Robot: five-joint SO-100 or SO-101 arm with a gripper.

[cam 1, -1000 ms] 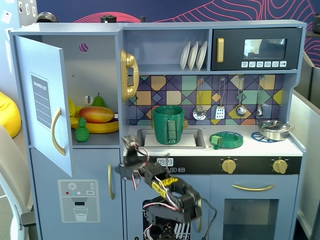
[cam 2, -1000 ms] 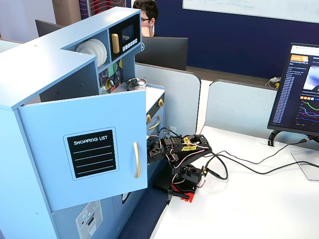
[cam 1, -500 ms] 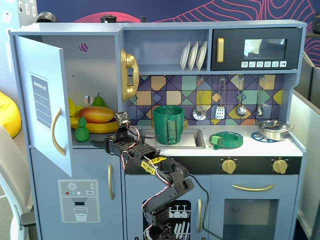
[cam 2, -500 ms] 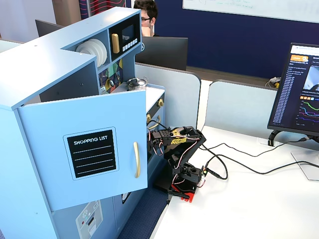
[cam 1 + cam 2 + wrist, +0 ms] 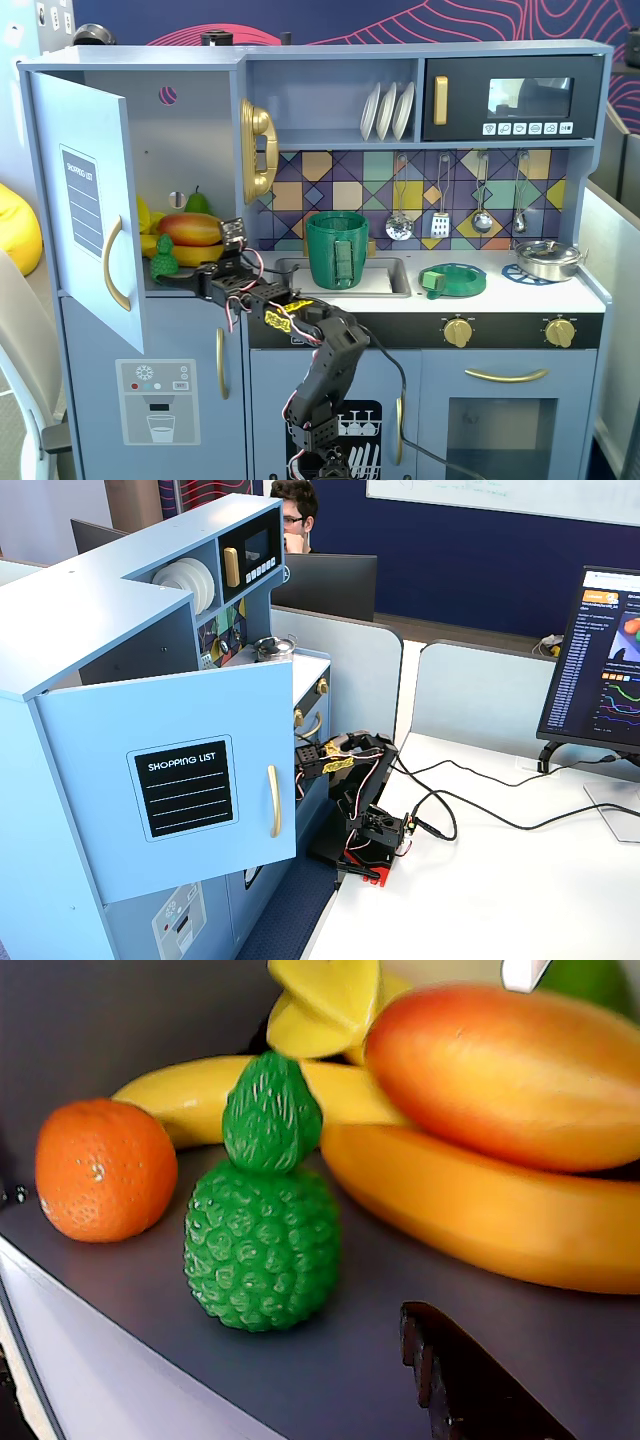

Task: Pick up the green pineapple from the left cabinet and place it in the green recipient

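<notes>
The arm has reached into the left cabinet [image 5: 190,160] beside one green pineapple [image 5: 262,1205]; jaws open.

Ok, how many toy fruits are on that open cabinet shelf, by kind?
Bumpy green toy pineapple: 1
Round orange toy orange: 1
Red-orange toy mango: 1
Yellow toy bananas: 2
Yellow toy star fruit: 1
Smooth green toy pear: 1
Total: 7

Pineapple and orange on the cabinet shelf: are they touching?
Apart. The wrist view shows a strip of bare grey shelf between the pineapple and the orange.
</notes>
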